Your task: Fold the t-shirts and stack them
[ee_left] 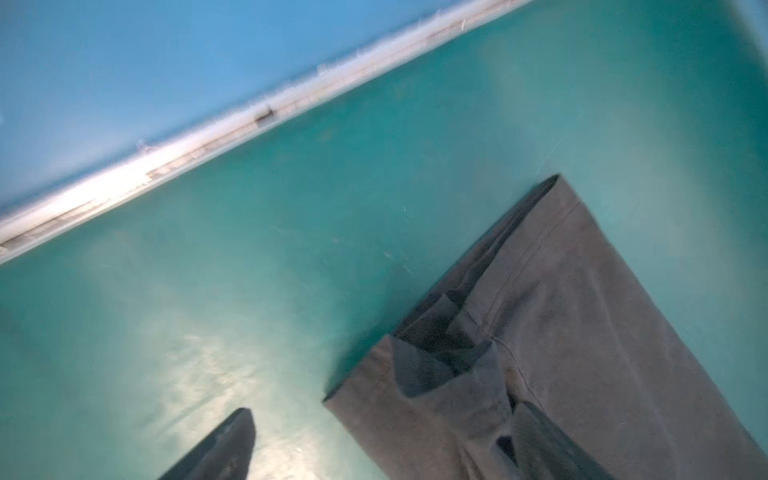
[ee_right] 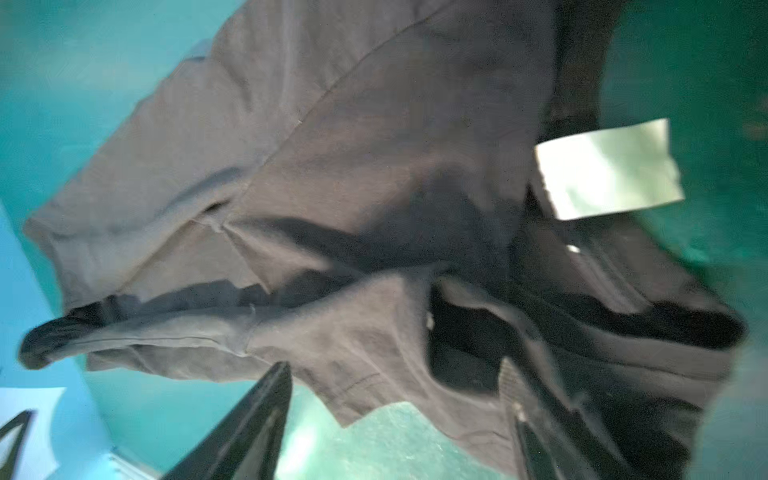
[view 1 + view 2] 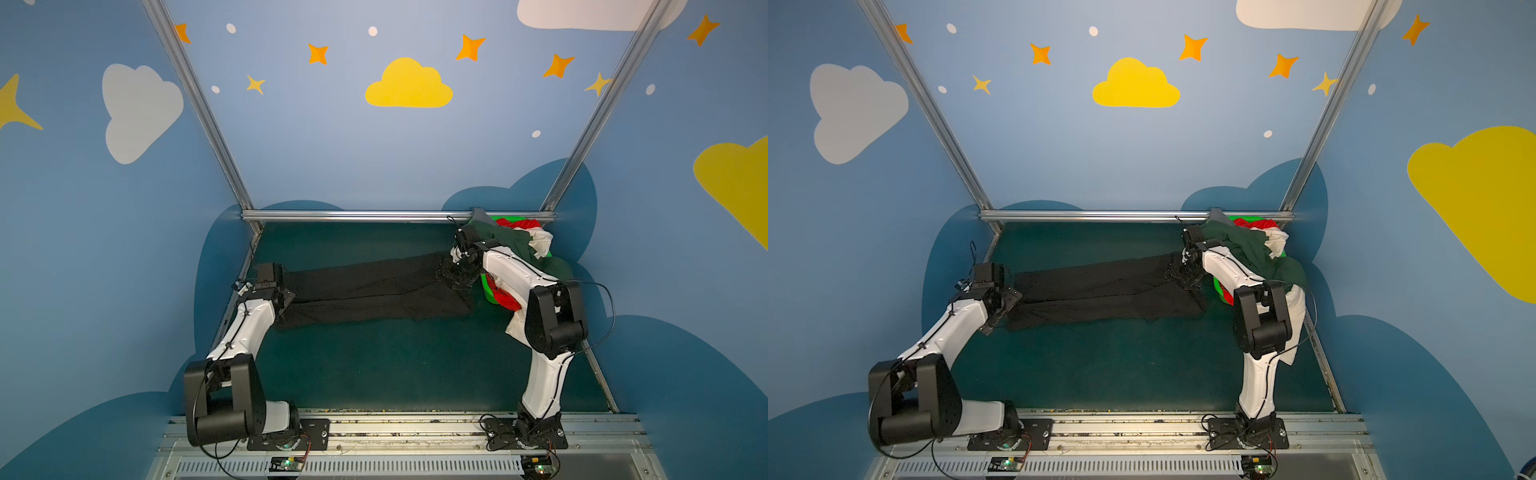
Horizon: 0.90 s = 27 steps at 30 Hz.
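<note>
**Black tee flat between two spread hands**

The black t-shirt (image 3: 365, 291) lies mid-desk (image 3: 374, 365) as a long, creased strip, with its long axis running left to right. The left hand (image 3: 286, 297) sits at its left end, wide and empty. The right hand (image 3: 454, 272) sits at its right end, also wide and probably empty, though its wrist view is blurred. Far right, the other t-shirts (image 3: 511, 243) are heaped in the basket (image 3: 487, 293).

The bright green plastic basket (image 3: 487, 291) is lying largely buried under heaped dark green, white and red cloth t-shirts (image 3: 511, 241) and the white right arm (image 3: 515, 266). Blur is smearing the large black cloth t-shirt (image 2: 353, 166) in the right wrist view, whose edges are cutting it off.
</note>
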Available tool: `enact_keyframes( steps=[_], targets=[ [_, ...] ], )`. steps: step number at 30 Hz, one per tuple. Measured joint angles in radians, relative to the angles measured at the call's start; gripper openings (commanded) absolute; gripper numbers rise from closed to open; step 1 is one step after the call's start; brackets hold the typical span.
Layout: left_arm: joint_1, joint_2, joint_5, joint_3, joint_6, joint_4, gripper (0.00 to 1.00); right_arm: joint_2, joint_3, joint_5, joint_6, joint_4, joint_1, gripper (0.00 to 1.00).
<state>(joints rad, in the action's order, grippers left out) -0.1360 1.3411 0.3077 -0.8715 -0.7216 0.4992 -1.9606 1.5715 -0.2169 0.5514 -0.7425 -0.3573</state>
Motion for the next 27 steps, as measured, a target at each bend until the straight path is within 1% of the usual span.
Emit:
enact_keyframes(
  steps=[3,5,8,11,14,17,19,22,24,27],
  targets=[
    [0.061,-0.061,0.061,0.013,0.029,0.000,1.00,0.055,-0.043,0.020,-0.011,-0.006,-0.006,0.79],
    [0.114,-0.100,0.099,0.013,0.043,0.000,1.00,0.121,-0.097,0.024,-0.018,-0.013,-0.013,0.79],
    [0.161,-0.137,0.113,0.013,0.056,0.005,1.00,0.194,-0.161,0.014,-0.027,-0.021,-0.042,0.79],
    [0.186,-0.174,0.104,0.015,0.056,0.011,1.00,0.212,-0.213,-0.006,-0.035,-0.016,-0.094,0.78],
    [0.201,-0.222,0.061,0.027,0.056,0.005,1.00,0.190,-0.253,-0.020,-0.035,-0.010,-0.150,0.76],
    [0.206,-0.258,0.015,0.039,0.055,-0.002,1.00,0.135,-0.259,-0.048,-0.030,0.017,-0.198,0.73],
    [0.206,-0.269,-0.005,0.043,0.056,-0.004,1.00,0.095,-0.258,-0.054,-0.026,0.040,-0.213,0.71],
    [0.206,-0.272,-0.020,0.045,0.060,-0.005,1.00,0.030,-0.245,-0.026,-0.020,0.052,-0.227,0.68],
    [0.207,-0.273,-0.022,0.045,0.063,-0.005,1.00,-0.005,-0.224,-0.005,-0.014,0.042,-0.232,0.62],
    [0.206,-0.274,-0.017,0.045,0.064,-0.005,1.00,-0.026,-0.193,0.011,-0.014,0.052,-0.238,0.49]
  ],
)
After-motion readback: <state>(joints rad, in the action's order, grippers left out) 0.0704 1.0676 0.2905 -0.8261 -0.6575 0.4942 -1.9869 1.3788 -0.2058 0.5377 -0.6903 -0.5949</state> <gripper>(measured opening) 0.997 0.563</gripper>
